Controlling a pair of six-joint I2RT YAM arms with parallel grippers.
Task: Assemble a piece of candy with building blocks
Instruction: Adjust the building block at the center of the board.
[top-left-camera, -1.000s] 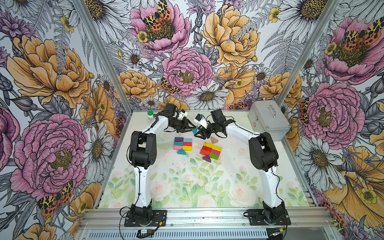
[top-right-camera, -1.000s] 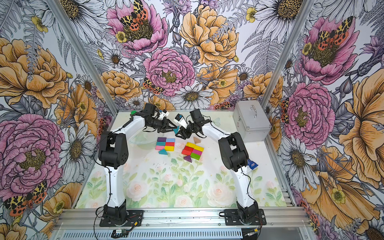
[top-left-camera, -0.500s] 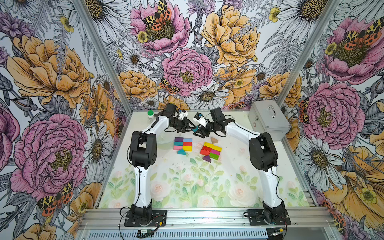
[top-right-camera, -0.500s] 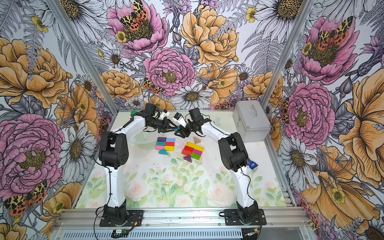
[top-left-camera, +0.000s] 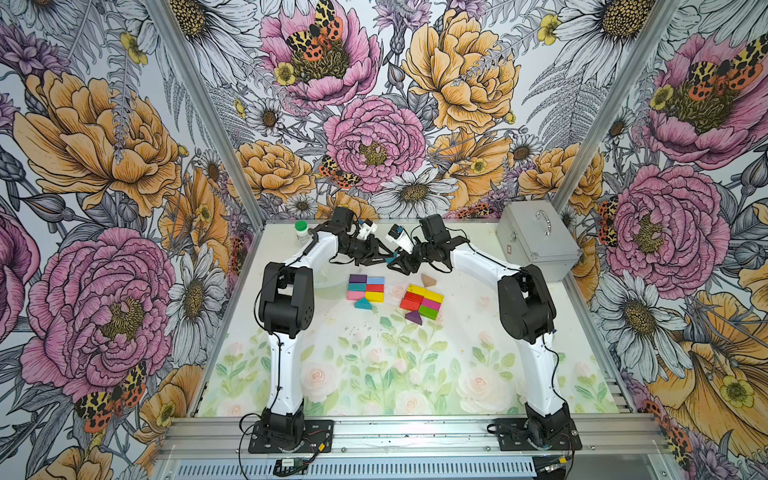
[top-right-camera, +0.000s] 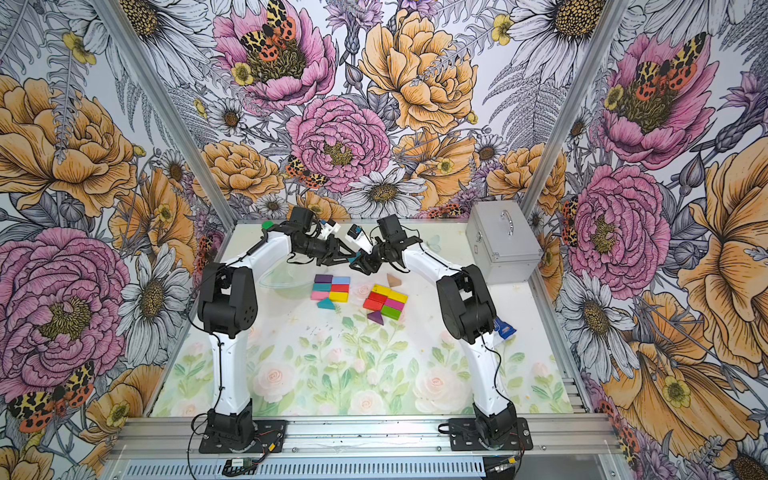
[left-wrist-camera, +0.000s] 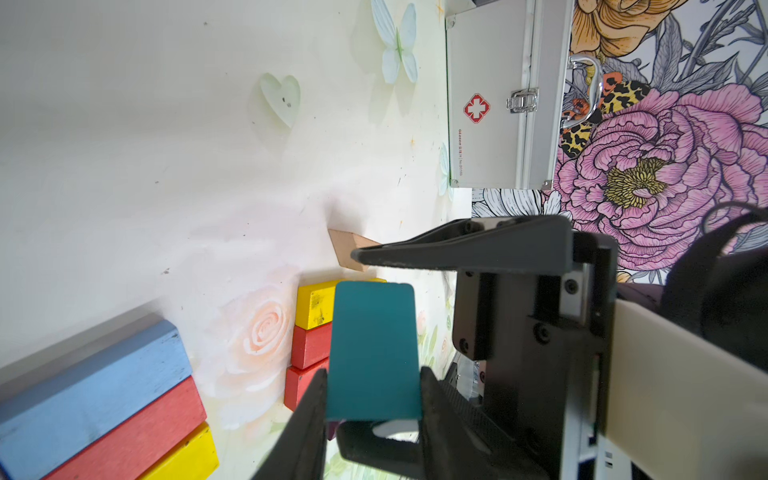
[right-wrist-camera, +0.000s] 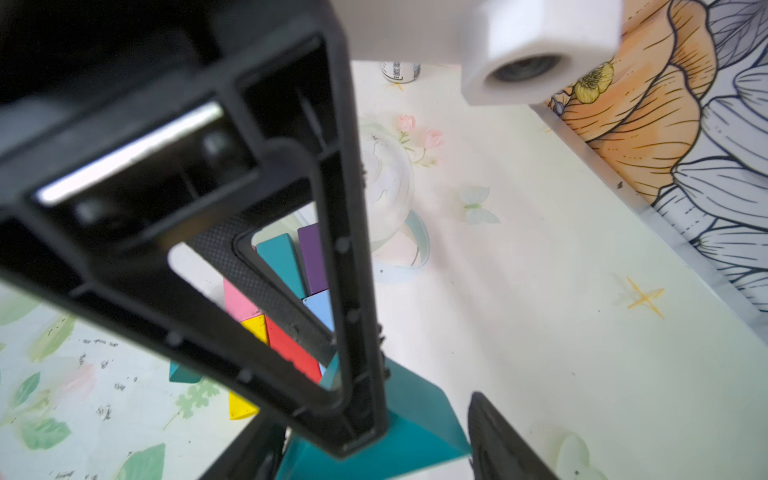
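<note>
1. The left gripper (left-wrist-camera: 372, 386) is clamped on the held teal triangle (left-wrist-camera: 373, 332), which hangs above the table at the back middle. The block's length juts out past the fingertips.
2. The right gripper (top-left-camera: 402, 266) faces it tip to tip with its jaws spread around that free end. One finger (left-wrist-camera: 436, 249) stands clear of the block, so I judge the handover is not yet taken.
3. Just below, towards the bases, lies the left block group (top-left-camera: 365, 286). A second teal triangle (top-left-camera: 363, 303) caps its near end and its far end is bare. Both arms look about equally near.
</note>
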